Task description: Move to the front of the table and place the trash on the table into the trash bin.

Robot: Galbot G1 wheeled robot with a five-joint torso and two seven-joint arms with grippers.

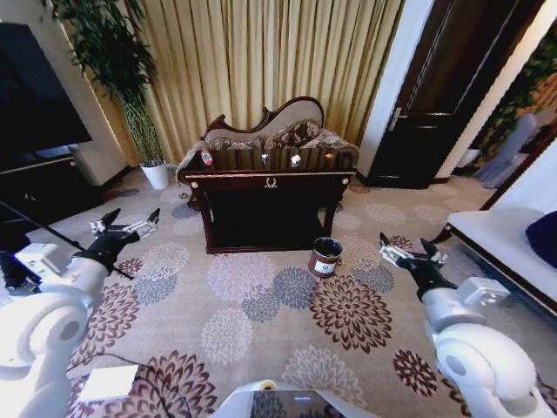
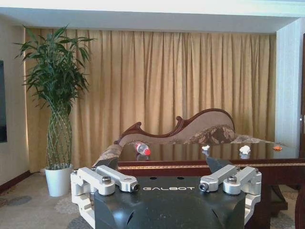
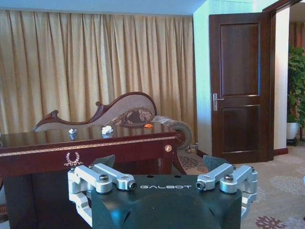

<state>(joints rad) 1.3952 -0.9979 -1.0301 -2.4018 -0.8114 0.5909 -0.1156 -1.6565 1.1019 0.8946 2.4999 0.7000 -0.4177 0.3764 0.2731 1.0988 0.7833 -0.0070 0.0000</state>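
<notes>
The dark table point(image 1: 244, 181) with gold trim stands ahead in the middle of the room, some way off. On its top lie the trash: a clear bottle point(image 1: 206, 158) with a red cap near the left end, two white crumpled scraps point(image 1: 265, 158) point(image 1: 296, 159) and a small orange piece point(image 1: 329, 156). The reddish-brown trash bin point(image 1: 325, 256) sits on the carpet by the table's front right leg. My left gripper point(image 1: 132, 219) is held open at the left, well short of the table. My right gripper point(image 1: 406, 248) is open too, to the right of the bin. From the left wrist the bottle point(image 2: 142, 148) shows lying on its side.
A carved-back sofa point(image 1: 278, 126) stands right behind the table. A tall plant in a white pot point(image 1: 157, 174) is at the back left, beside a dark TV stand point(image 1: 43, 187). A dark door point(image 1: 435, 96) is at the back right, and a white bench point(image 1: 505, 239) at the right. Open patterned carpet point(image 1: 261, 305) lies between me and the table.
</notes>
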